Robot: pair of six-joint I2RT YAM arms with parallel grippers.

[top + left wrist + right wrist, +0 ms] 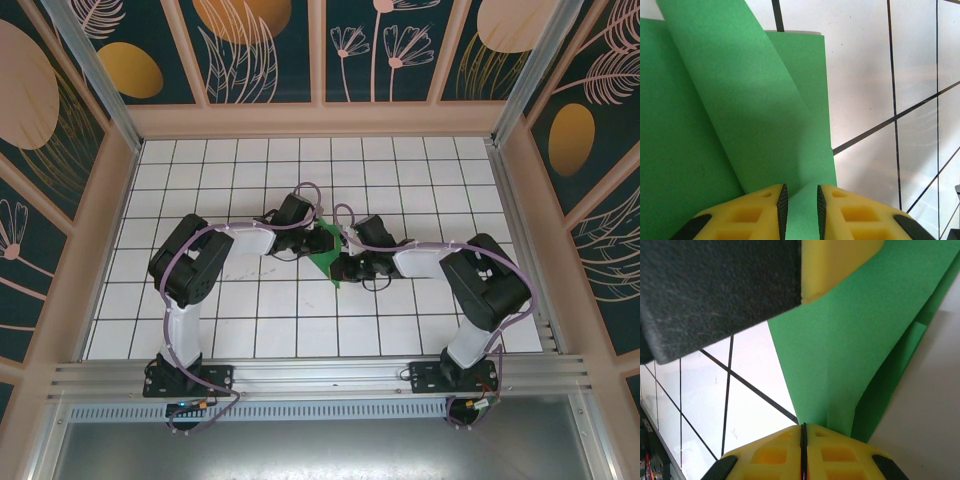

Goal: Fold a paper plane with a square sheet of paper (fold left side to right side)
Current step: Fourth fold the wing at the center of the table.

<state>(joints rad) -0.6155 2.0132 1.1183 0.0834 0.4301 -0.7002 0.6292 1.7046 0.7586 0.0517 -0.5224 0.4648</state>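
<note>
From the top camera I see both arms reaching in to the middle of the table (250, 330). The sheet of paper (326, 262) lies between them as a part-folded green wedge, its long axis running from the upper centre down to a point at the lower right. The left gripper (310, 232) sits at its upper left edge and the right gripper (347, 256) at its right edge. Both touch it, so neither is the nearer.

On the left wrist camera, the sheet (740, 100) spreads over the left half of the frame. A raised flap slants from the upper left down into the left gripper (800, 212). Its jaws stand a narrow gap apart with green showing between them, and I judge they are not clamped.

On the right wrist camera, the right gripper (803, 442) is fully closed at the bottom centre. The sheet (855, 350) rises from its tips toward the upper right, so I take it as pinched there. A yellow finger (840, 262) of the left gripper rests on the paper at the top. The fold depends on carrying that flap across the long axis.
</note>
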